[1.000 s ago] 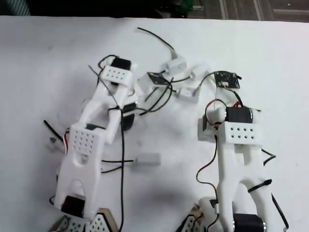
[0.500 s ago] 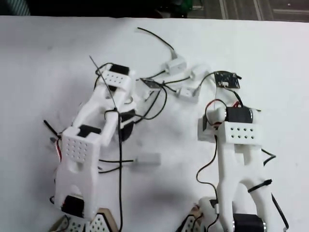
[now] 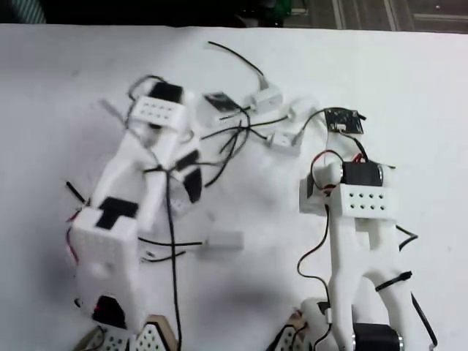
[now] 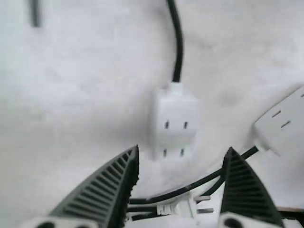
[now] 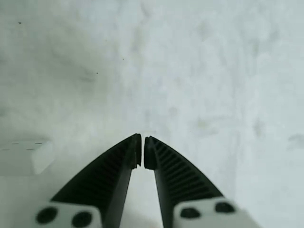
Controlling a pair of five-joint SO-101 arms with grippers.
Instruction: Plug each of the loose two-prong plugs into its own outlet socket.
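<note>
Ahead of the spread left claw (image 4: 183, 150), two white outlet sockets (image 4: 173, 124) (image 4: 282, 126)

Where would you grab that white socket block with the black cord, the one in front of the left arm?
Probably across its two flat side walls, from above: the socket block lies flat, its black cord leaves one end, and both sides look bare and parallel.

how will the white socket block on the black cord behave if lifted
The socket block looks rigid and boxy, so probably a stable grip. Its black cord curves loosely, so likely floppy; it may trail and tug the block askew.
</note>
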